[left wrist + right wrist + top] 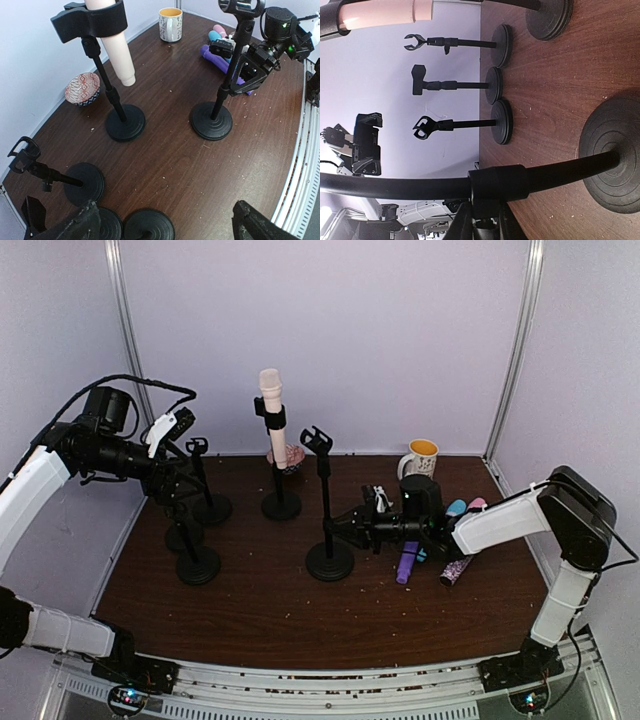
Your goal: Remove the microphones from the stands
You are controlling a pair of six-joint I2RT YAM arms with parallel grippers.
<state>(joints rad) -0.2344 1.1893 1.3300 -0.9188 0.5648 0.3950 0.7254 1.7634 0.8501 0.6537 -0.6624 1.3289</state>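
Microphone (271, 400) in rear stand (281, 503), centre stand (329, 561) before it, mug (421, 457) right.

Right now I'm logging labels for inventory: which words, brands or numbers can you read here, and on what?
None legible in any view.
The microphone shows plain sides; the mug and bowl bear only patterns; the empty stand carries no marking I can make out.

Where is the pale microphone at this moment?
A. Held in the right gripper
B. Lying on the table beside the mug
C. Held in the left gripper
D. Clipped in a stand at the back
D: the microphone sits in the clip of its stand, off the table.
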